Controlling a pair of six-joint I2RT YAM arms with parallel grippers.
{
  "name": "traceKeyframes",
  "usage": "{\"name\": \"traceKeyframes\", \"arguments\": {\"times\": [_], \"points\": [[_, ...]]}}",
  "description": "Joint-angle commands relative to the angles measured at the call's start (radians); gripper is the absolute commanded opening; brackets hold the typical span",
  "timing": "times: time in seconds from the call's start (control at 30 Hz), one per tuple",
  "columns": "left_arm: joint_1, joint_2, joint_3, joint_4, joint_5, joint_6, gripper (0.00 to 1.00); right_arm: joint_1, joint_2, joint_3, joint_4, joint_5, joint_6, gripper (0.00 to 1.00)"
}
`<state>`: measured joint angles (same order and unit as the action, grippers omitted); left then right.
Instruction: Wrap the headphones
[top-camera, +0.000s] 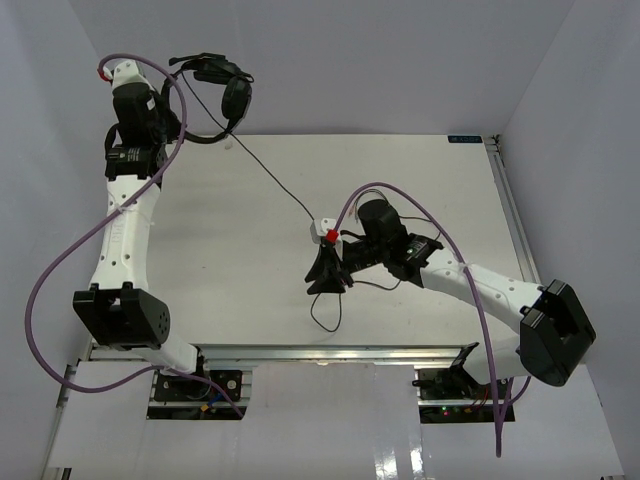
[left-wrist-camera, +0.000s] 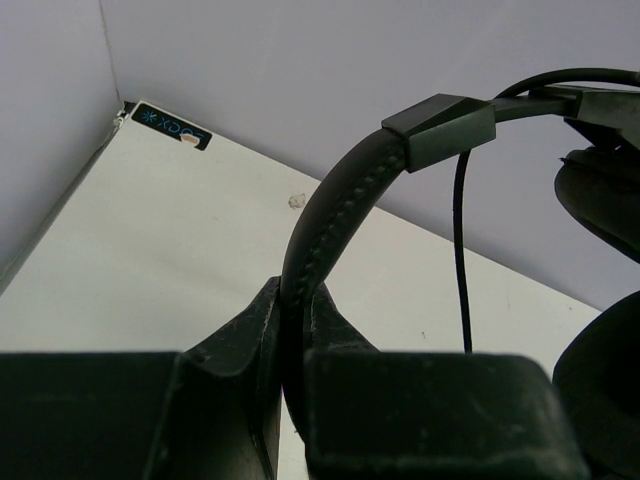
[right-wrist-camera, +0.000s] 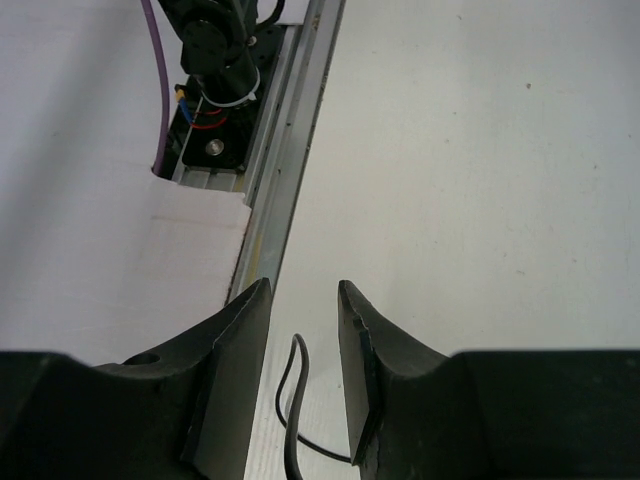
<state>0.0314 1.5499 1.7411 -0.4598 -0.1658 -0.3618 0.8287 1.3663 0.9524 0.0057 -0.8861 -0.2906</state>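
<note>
The black headphones (top-camera: 225, 92) hang in the air at the back left, by the rear wall. My left gripper (top-camera: 180, 122) is shut on their stitched headband (left-wrist-camera: 340, 210), which is pinched between the jaws; one earcup (left-wrist-camera: 600, 195) shows at the right. The thin black cord (top-camera: 275, 180) runs diagonally down from the headphones to my right gripper (top-camera: 326, 272) at the table's middle. That gripper (right-wrist-camera: 303, 300) is open. The cord (right-wrist-camera: 292, 390) lies loosely between its fingers and is not clamped. A slack loop of cord (top-camera: 330, 315) lies on the table in front of it.
The white table (top-camera: 420, 170) has an aluminium rail along its front edge (top-camera: 330, 352), also in the right wrist view (right-wrist-camera: 290, 150), and another along the right side (top-camera: 505, 200). Grey walls close the back and sides. Purple arm cables (top-camera: 60, 270) arch beside both arms.
</note>
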Motion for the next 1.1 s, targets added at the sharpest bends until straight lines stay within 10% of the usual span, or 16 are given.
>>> {"name": "traceKeyframes", "arguments": {"times": [0.0, 0.53, 1.07], "points": [[0.016, -0.088, -0.012, 0.069, 0.023, -0.009, 0.00, -0.011, -0.055, 0.031, -0.054, 0.043, -0.062, 0.08], [0.047, -0.062, -0.102, 0.091, -0.004, 0.028, 0.00, -0.006, -0.134, 0.131, -0.281, 0.002, -0.204, 0.08], [0.003, 0.045, -0.302, 0.155, 0.043, 0.050, 0.00, 0.279, -0.024, 0.471, -0.606, 0.666, -0.632, 0.08]]}}
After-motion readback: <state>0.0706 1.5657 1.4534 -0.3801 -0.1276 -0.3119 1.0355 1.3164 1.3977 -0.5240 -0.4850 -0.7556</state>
